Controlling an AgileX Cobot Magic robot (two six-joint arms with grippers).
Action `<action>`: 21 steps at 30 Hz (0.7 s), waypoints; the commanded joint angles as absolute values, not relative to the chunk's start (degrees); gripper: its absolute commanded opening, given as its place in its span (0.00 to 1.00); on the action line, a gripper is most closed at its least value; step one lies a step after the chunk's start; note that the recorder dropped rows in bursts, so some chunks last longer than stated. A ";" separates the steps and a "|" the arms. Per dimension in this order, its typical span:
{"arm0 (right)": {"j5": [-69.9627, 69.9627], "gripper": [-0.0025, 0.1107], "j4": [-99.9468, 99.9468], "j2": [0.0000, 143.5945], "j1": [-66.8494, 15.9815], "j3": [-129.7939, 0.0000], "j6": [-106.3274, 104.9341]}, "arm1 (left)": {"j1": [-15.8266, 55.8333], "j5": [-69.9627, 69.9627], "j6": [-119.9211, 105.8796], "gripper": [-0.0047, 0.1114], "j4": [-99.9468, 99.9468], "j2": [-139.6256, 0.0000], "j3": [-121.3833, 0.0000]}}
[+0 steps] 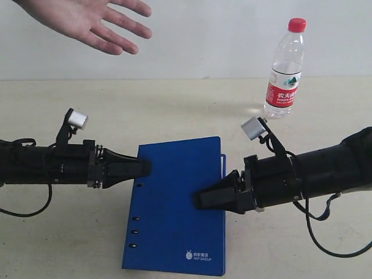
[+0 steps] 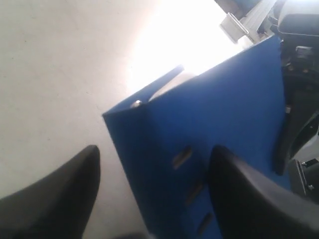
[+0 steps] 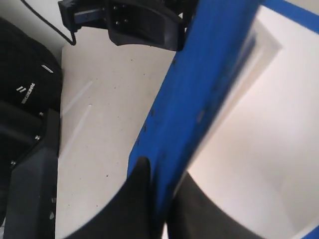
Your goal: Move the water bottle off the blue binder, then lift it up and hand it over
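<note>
Binder (image 1: pixel 174 221) is only pinched by its edge in the right pincer (image 1: pixel 200 200), left pincer (image 1: pixel 145 168) gaping beside the spine, bottle (image 1: pixel 285 70) well beyond the right one, so it might slip or flop open imo

You see the hand (image 1: pixel 87 20) only from the palm outward; the exterior view's top edge cuts off its wrist. Both arms run off that view's sides. The logo print on the blue binder (image 1: pixel 174 215) is too small to read. In the left wrist view, glare washes out the table (image 2: pixel 50 74) beyond the binder. The right wrist view blurs the cover where the jaws of the right gripper (image 3: pixel 162 175) meet it.
</note>
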State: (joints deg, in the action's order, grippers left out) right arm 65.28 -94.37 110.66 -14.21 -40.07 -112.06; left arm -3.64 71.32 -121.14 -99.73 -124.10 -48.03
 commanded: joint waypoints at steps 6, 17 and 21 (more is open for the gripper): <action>69.18 0.02 -91.32 110.42 -14.50 -40.16 -115.56 | -2.71 69.96 -116.56 0.53 -94.38 -126.75 -50.66; 69.87 0.02 -91.18 110.42 -14.50 -40.16 -114.33 | 5.36 69.96 -112.63 0.53 -89.35 -122.56 -53.01; 62.95 0.02 -91.71 110.42 -14.50 -40.16 -111.94 | 6.07 69.96 -111.12 0.41 -90.76 -120.99 -53.01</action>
